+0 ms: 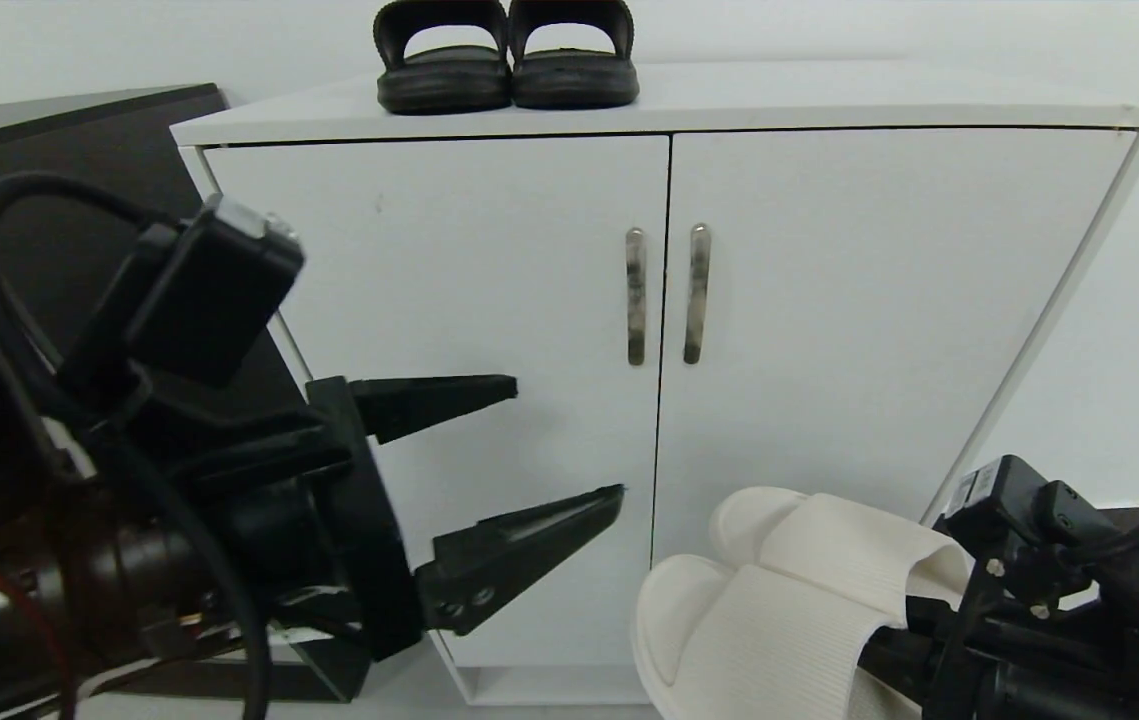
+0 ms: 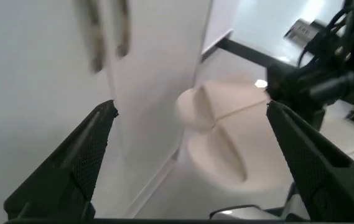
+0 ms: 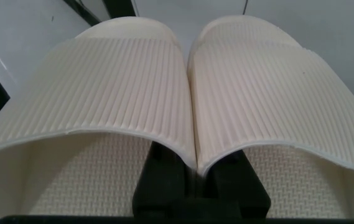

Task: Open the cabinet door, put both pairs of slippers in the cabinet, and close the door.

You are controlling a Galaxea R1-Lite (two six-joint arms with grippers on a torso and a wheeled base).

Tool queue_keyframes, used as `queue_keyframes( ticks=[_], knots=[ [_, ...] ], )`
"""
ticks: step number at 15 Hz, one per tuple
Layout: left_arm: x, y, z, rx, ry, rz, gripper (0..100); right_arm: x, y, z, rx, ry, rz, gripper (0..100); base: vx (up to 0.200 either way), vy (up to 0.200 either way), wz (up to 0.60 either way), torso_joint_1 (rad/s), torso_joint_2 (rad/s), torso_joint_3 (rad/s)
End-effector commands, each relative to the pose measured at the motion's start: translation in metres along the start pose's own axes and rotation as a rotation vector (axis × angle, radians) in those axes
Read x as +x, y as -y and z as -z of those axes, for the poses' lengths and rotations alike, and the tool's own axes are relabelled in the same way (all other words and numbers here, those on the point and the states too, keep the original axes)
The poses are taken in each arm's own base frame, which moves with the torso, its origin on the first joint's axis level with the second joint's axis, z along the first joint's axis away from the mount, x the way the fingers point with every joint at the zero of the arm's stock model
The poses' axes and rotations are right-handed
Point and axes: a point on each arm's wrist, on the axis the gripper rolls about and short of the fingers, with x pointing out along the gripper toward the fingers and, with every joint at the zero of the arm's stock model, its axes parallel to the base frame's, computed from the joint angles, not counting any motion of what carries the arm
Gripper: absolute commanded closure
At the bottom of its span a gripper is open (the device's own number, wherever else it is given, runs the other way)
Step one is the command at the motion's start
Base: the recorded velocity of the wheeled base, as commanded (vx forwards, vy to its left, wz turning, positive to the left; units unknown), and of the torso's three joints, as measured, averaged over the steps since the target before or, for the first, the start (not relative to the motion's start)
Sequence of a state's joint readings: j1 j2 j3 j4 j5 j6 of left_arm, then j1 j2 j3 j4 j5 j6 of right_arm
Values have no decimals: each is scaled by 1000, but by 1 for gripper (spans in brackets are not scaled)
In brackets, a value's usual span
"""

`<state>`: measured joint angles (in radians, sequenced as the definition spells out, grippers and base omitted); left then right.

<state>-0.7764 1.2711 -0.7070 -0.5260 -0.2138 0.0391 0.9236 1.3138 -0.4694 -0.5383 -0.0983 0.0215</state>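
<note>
The straps of the black slippers reach up to the upper edge of the head view. The fingertips of the right gripper are hidden under the ribbed straps of the white slippers, so it is hard to make out how exactly it grips them. The near ends of these slippers also go out of the picture. The lower part of the cabinet is partly covered by the left arm.

There are two pairs of slippers, one black and one white, and one white cabinet with two doors and two metal handles, side by side at the middle. Both doors are closed. The black pair stands on top of the cabinet, on its left half. A dark piece of furniture stands left of the cabinet.

The left gripper is held near the left door, pointing to the right, with its jaws wide apart and nothing between them. The right gripper is low at the near right and holds the white pair, toes pointing to the cabinet.
</note>
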Motion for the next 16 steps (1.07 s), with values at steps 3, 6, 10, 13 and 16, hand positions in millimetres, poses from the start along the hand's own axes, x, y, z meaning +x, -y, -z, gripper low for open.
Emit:
queue_keyframes(
  ticks=[3, 6, 10, 13, 16],
  knots=[
    [71, -1, -7, -25, -26, 97, 0, 1, 0, 2, -3, -11, -3, 100, 0, 0, 0, 0, 0, 0],
    [97, 7, -17, -60, -2, 111, 0, 3, -1, 4, -2, -20, -3, 100, 0, 0, 0, 0, 0, 0],
    [109, 6, -27, -114, 23, 178, 0, 3, -1, 4, -3, -22, -2, 100, 0, 0, 0, 0, 0, 0],
    [109, 3, -33, -194, 32, 226, 0, 3, -1, 4, -3, -24, -2, 100, 0, 0, 0, 0, 0, 0],
    [107, 1, -34, -191, 41, 148, 0, 4, -1, 5, -3, -28, -2, 100, 0, 0, 0, 0, 0, 0]
  ],
)
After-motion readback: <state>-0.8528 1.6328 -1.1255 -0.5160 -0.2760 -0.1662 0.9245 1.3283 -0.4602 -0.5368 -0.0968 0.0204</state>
